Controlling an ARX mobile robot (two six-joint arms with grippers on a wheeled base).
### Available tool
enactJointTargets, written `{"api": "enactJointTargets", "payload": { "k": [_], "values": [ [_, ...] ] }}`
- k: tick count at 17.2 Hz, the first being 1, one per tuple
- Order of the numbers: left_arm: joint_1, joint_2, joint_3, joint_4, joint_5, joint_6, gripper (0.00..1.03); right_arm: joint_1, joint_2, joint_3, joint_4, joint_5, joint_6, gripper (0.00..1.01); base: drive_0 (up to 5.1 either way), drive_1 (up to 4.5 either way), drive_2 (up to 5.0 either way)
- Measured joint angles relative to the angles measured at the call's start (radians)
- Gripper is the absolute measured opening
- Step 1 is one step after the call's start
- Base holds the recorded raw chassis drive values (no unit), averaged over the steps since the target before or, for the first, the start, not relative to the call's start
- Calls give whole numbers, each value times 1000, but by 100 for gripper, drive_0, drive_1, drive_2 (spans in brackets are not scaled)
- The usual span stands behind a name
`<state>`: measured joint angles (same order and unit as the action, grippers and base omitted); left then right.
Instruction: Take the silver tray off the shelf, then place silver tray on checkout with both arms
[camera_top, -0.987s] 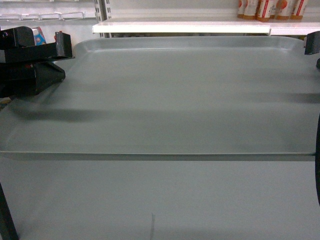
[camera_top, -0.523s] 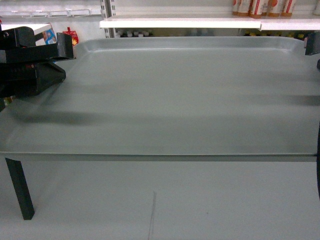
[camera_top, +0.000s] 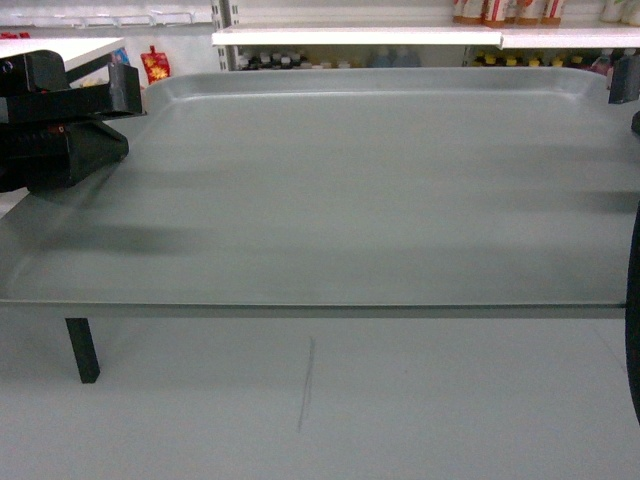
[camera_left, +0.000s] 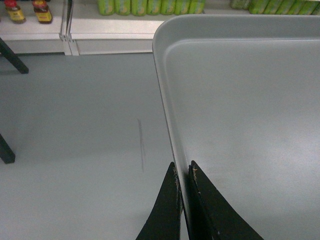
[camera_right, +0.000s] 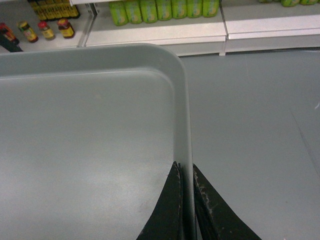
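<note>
Large dull grey-silver metal tray (camera_top: 370, 190) off shelf, airborne; left tool (camera_left: 183, 200) and right tool (camera_right: 186, 200) pinch its side rims. Checkout placement pending.

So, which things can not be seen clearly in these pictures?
- Checkout: likely the white table top at the head view's left edge, partly hidden by the left gripper.
- Right gripper: cut off by the head view's right edge.
- Bottles on the store shelves: labels too small.
- Floor under the silver tray: hidden by the tray.

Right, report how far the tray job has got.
Done: the silver tray is off the shelf, in the air over grey floor. In hand: the left gripper and right gripper each pinch a side rim. Left: setting it on the checkout, which is not clearly in view.
</note>
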<state>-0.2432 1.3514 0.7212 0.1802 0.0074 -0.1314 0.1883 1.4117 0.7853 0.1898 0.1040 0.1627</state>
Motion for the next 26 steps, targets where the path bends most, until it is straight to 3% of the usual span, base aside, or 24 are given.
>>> {"api": "enactJointTargets", "payload": {
  "k": [9,21,26],
  "values": [
    [-1,0,0,0,-1,0,3,0,0,0,2,1,0,3,12,-376,400],
    [-2,-4,0,-3,-1,0,3,0,-6,0,-2,1,-1,3,0,0,0],
    [-4,-4,0,-1,-1,0,3,-5,-5,0,-2,-2,-3,3,-486,250,250]
  ]
}}
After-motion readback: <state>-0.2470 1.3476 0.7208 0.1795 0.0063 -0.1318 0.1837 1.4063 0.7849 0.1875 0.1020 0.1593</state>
